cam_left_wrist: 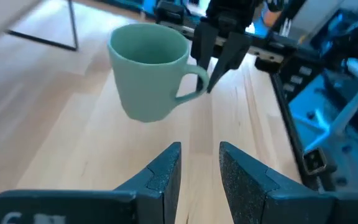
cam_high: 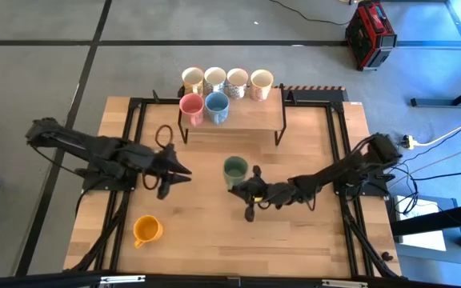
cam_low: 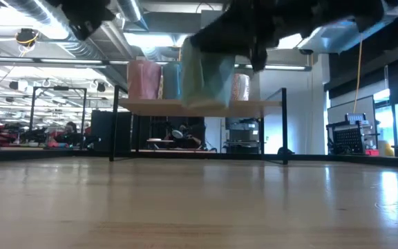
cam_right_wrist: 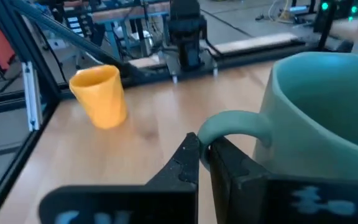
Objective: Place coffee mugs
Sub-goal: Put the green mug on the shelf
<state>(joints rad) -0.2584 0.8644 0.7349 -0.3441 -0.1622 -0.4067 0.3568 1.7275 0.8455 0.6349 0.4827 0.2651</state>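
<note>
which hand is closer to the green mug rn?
Right. The right hand is shut on the green mug handle, holding it off the table. The left hand sits apart on the mug's other side, empty.

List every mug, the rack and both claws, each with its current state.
green mug: lifted off the table, handle pinched by right claw.
orange mug: upright on the table, untouched.
six mugs on the rack: upright.
left claw: partly open, empty.
right claw: shut on the green mug's handle.
</note>
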